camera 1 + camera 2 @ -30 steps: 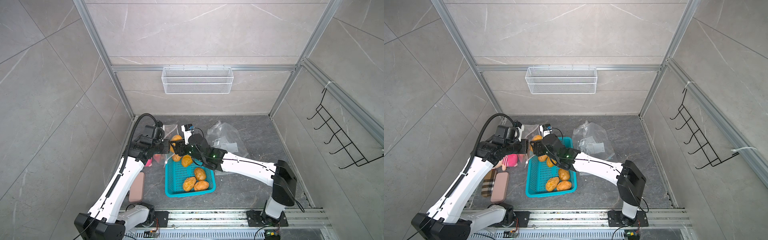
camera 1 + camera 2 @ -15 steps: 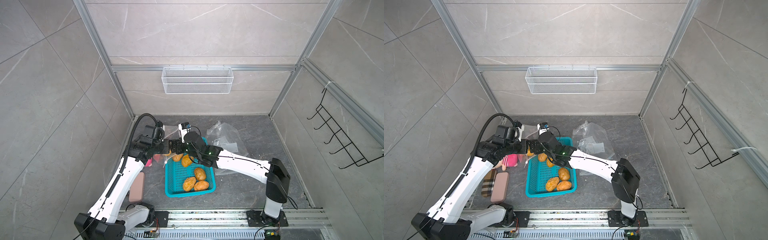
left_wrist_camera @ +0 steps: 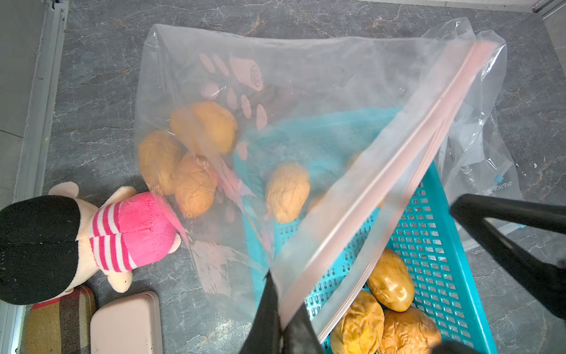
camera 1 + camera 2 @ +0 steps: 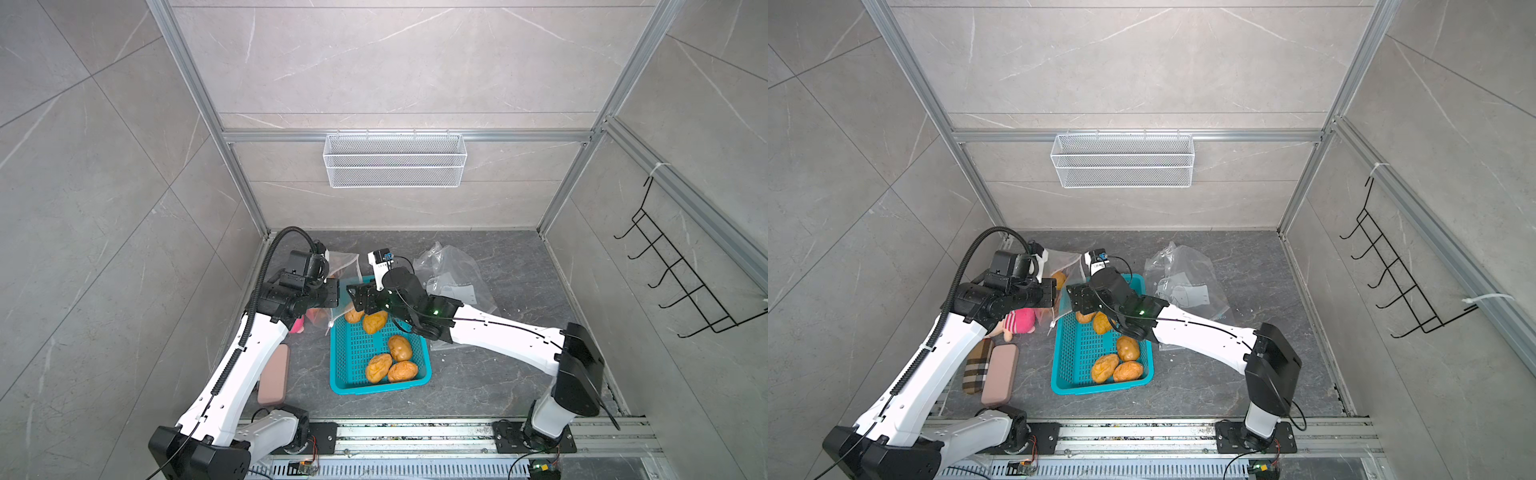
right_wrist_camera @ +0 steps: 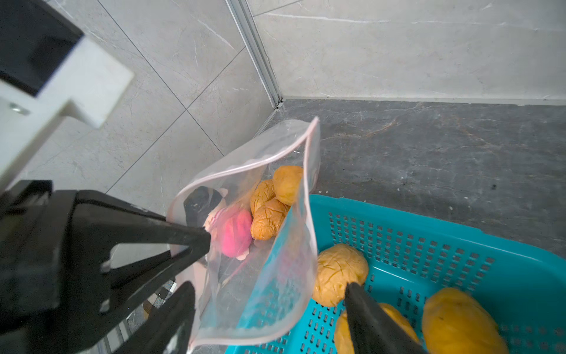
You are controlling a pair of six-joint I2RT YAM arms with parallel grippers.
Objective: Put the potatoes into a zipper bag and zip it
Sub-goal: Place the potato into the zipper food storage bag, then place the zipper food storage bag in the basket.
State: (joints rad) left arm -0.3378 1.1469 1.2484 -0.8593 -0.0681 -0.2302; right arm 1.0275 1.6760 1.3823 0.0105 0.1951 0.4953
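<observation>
— Grey stone floor [image 4: 478,390]: where are the potatoes [image 3: 196,184]?
— Three inside the zipper bag [image 3: 306,92] near its far-left corner; six in the teal basket [image 4: 374,388].
— Grippers?
— Left gripper [image 3: 274,291] clamped on the bag's rim; right gripper [image 5: 269,291] spread apart, empty, at its mouth.

white links [image 4: 249,365] | black joints [image 4: 577,365] | corrugated black conduit [image 4: 269,259] | green LED [image 4: 435,311] | black right end effector [image 5: 269,286]
</observation>
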